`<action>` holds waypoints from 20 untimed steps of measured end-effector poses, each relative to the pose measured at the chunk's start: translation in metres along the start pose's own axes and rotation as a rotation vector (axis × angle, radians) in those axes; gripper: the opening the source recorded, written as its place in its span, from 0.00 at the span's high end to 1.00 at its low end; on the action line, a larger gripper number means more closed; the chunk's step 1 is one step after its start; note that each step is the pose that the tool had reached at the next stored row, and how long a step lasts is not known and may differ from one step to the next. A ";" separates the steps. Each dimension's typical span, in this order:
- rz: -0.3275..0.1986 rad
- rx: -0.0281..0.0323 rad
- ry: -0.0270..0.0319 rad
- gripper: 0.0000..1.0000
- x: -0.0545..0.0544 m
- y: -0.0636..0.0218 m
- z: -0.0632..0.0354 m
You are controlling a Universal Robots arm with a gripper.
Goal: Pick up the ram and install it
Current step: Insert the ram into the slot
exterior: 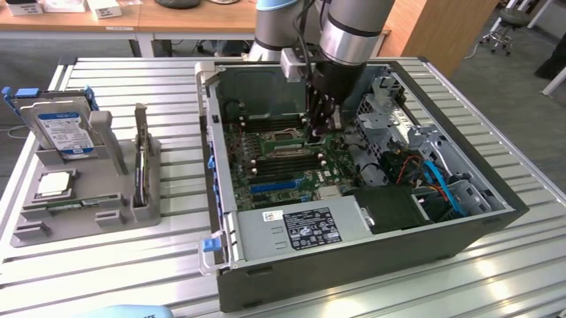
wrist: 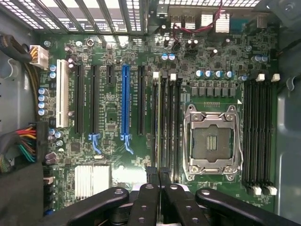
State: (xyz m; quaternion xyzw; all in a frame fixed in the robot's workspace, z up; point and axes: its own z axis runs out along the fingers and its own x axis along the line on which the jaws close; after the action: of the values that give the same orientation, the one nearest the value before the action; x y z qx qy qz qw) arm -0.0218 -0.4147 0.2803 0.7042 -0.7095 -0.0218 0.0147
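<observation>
My gripper (exterior: 319, 132) reaches down into the open computer case (exterior: 221, 165), over the motherboard beside the processor socket (wrist: 211, 141). In the wrist view its black fingertips (wrist: 154, 175) stand almost together, shut on the ram (wrist: 157, 122). The ram is seen edge-on as a thin pale-green strip. It runs from the fingertips along one of the four memory slots next to the socket, ending at a white clip (wrist: 155, 74). I cannot tell whether it is seated in the slot or just above it.
A grey tray (exterior: 115, 172) on the exterior view's left holds a hard drive (exterior: 62, 129), a silver processor chip (exterior: 55, 183) and another green stick (exterior: 84, 203). The power supply (exterior: 301, 228), cables (exterior: 433, 179) and drive cage (exterior: 389, 112) crowd the case. Black memory slots (wrist: 257, 132) lie beyond the socket.
</observation>
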 end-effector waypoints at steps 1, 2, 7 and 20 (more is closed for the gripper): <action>0.000 0.0001 0.0000 0.88 0.000 -0.0001 0.0007; 0.000 0.0001 0.0000 0.88 0.000 -0.0001 0.0015; 0.000 0.0000 0.0001 0.88 0.000 -0.0003 0.0057; 0.000 -0.0001 0.0002 0.88 0.000 -0.0008 0.0151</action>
State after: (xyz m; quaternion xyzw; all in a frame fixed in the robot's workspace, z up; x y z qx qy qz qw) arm -0.0218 -0.4147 0.2652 0.7042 -0.7095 -0.0217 0.0148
